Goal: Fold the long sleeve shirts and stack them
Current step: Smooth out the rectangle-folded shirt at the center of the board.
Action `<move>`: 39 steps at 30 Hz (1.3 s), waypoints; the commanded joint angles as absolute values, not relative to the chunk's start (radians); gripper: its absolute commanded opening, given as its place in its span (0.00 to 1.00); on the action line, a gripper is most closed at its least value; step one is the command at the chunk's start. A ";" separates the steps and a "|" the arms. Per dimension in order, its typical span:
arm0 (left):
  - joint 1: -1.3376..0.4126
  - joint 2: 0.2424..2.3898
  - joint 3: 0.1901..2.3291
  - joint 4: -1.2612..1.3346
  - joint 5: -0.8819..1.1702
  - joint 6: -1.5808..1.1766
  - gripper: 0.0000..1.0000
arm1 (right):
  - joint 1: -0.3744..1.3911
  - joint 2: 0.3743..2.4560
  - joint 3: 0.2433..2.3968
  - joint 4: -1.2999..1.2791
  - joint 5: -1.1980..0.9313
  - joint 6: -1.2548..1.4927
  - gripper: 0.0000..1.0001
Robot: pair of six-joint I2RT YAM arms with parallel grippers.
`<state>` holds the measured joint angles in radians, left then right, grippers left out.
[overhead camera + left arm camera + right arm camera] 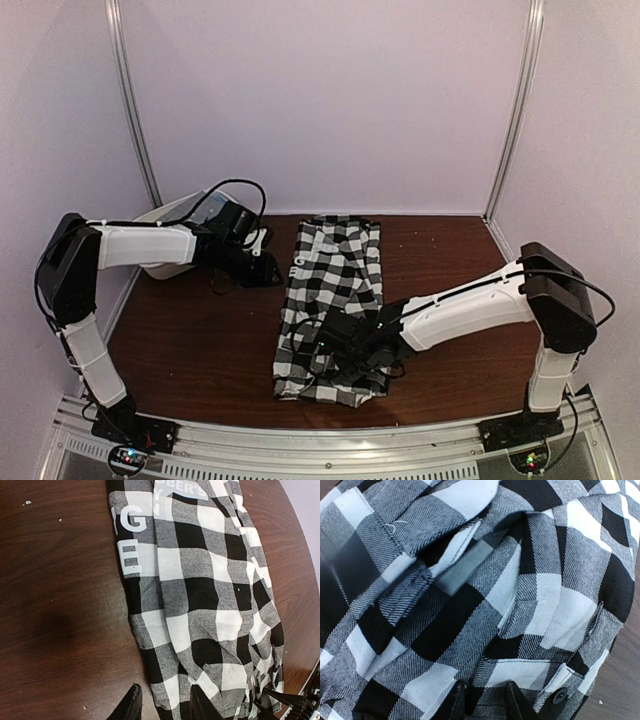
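One of the long sleeve shirts, a black-and-white checked one (335, 290), lies folded into a long strip down the middle of the brown table (190, 340). My left gripper (268, 272) hovers at the strip's upper left edge. In the left wrist view the jaws of this gripper (166, 705) stand apart, one finger over wood, the other over the checked shirt (200, 590). My right gripper (345, 350) is down on the strip's rumpled near end. In the right wrist view the right gripper (485, 702) is open, its tips pressed into bunched folds of the shirt (470, 580).
A white tub (165, 212) stands at the back left, behind the left arm. White walls with metal posts close in the table on three sides. White printed letters (131, 540) show on the shirt's edge, and a dark button (559, 697) sits beside the right fingers.
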<state>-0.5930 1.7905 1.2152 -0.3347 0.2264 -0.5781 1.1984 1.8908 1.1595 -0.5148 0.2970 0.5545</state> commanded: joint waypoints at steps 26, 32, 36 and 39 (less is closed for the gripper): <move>-0.603 1.761 1.200 -0.287 0.271 -0.581 0.34 | 1.220 1.844 1.263 -0.574 0.156 0.512 0.40; -0.613 1.759 1.204 -0.283 0.276 -0.583 0.34 | 1.103 1.700 1.182 -0.412 0.025 0.529 0.42; -0.631 1.762 1.202 -0.266 0.299 -0.597 0.34 | 0.999 1.668 1.076 -0.202 -0.175 0.573 0.32; -0.659 1.770 1.195 -0.232 0.337 -0.619 0.34 | 0.948 1.686 1.014 -0.047 -0.299 0.625 0.29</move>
<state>-0.6254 1.7905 1.2057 -0.3046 0.2806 -0.5907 0.9962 1.6619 1.0981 -0.2787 -0.0914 0.5560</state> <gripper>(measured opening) 0.337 0.305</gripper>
